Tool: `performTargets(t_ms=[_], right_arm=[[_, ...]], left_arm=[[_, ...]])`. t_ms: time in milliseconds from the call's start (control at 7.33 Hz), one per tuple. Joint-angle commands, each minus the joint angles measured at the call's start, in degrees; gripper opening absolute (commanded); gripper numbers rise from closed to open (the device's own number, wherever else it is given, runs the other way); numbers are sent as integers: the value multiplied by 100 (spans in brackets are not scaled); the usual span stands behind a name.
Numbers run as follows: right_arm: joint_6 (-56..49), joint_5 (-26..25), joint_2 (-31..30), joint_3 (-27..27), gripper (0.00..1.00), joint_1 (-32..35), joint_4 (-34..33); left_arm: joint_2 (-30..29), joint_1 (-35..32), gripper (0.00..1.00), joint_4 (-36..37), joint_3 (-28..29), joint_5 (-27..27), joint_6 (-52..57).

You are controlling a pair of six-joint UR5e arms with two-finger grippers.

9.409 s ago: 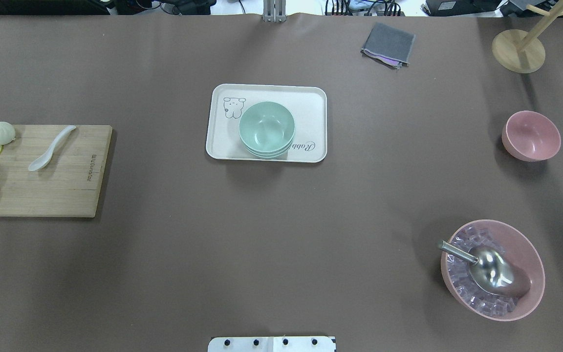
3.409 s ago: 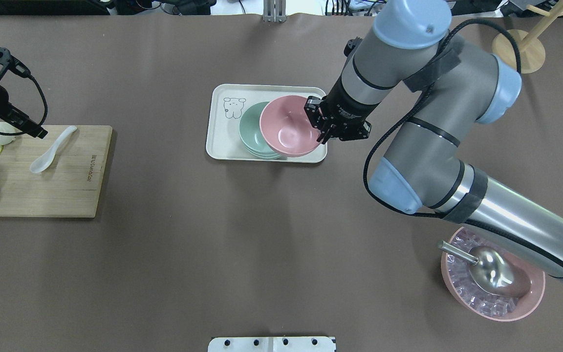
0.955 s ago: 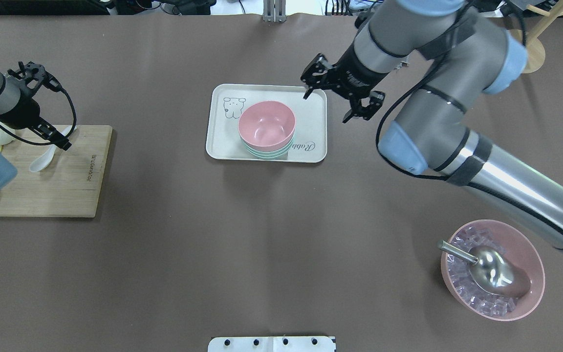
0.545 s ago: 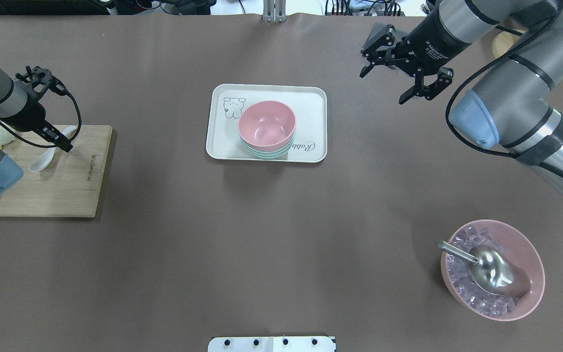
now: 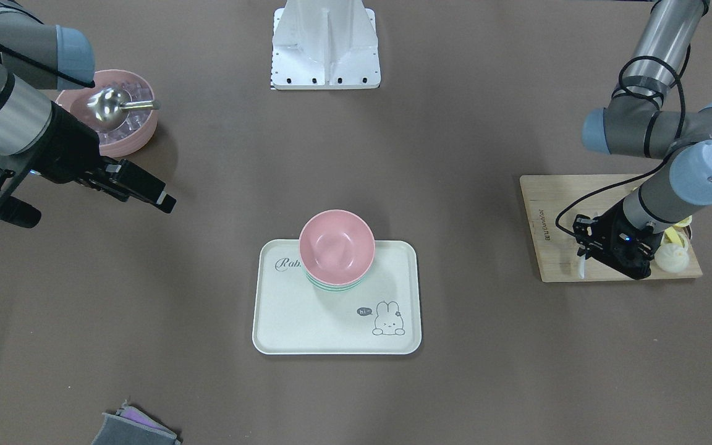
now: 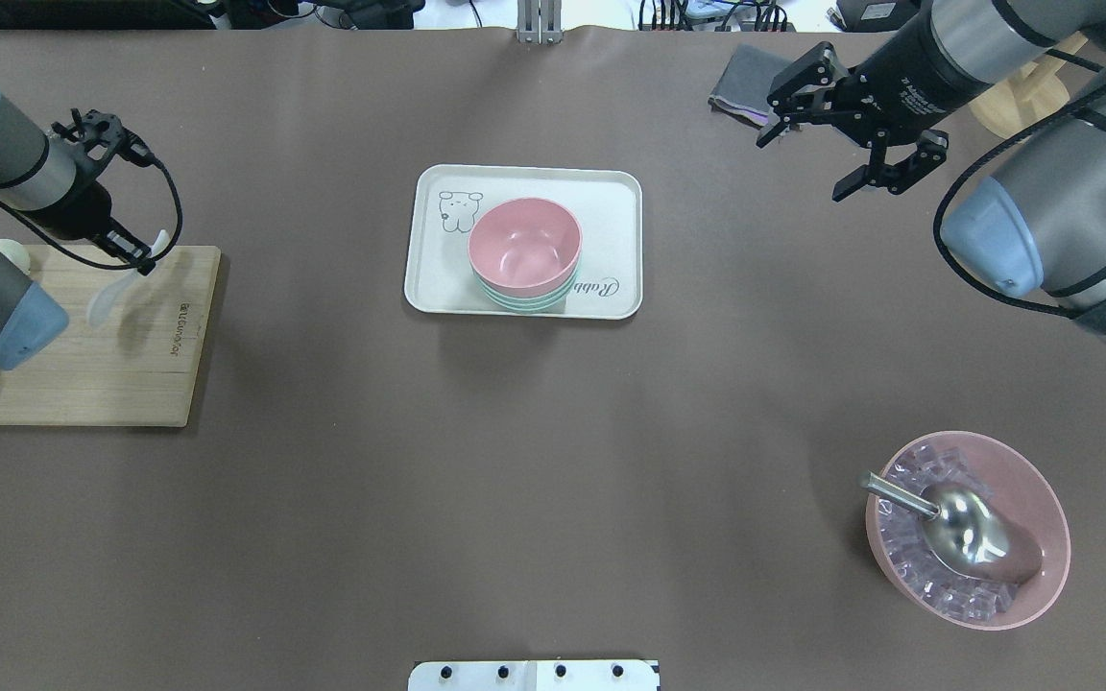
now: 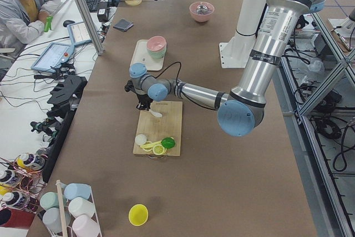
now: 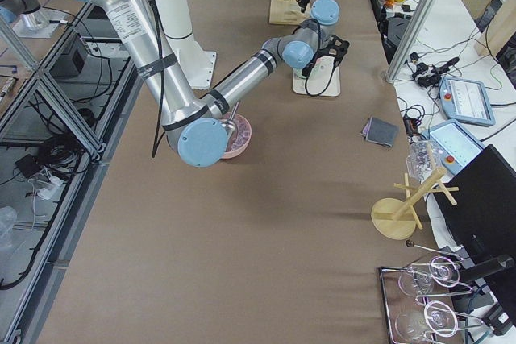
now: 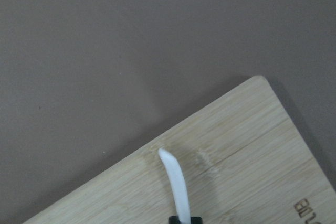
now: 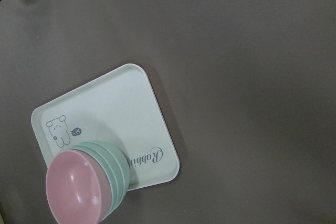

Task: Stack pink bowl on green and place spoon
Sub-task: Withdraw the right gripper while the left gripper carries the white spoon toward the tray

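Observation:
The pink bowl (image 6: 524,245) sits nested on the green bowls (image 6: 526,301) on the white tray (image 6: 611,192); the stack also shows in the right wrist view (image 10: 73,195). My left gripper (image 6: 137,261) is shut on the handle of the white spoon (image 6: 107,299) and holds it just above the wooden cutting board (image 6: 131,374). The left wrist view shows the spoon's handle (image 9: 176,184) over the board's corner. My right gripper (image 6: 801,170) is open and empty, high above the table to the right of the tray.
A large pink bowl of ice cubes with a metal scoop (image 6: 966,528) stands at the front right. A grey cloth (image 6: 745,72) and a wooden stand (image 6: 1014,96) are at the back right. A white bun (image 6: 11,251) lies at the board's left end.
My left gripper has lifted the spoon off the board and shifted it a little right. My right gripper, open, has moved further right, away from the tray.

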Motion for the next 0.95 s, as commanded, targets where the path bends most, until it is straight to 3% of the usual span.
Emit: performTargets(t_ms=[0, 273, 545, 818], right_arm=[[-783, 120, -690, 259, 100, 407, 0], [-2195, 253, -1411, 207, 100, 996, -9], [-4127, 157, -2106, -73, 100, 1375, -35], [-4382, 139, -2135, -207, 100, 1481, -35]], left_arm=[[-736, 22, 0, 237, -262, -384, -1551], [-1762, 800, 0, 333, -141, -237, -3021], [-2792, 1015, 0, 334, 464, 27, -3764], [-3418, 1016, 0, 308, 931, 150, -3907]])
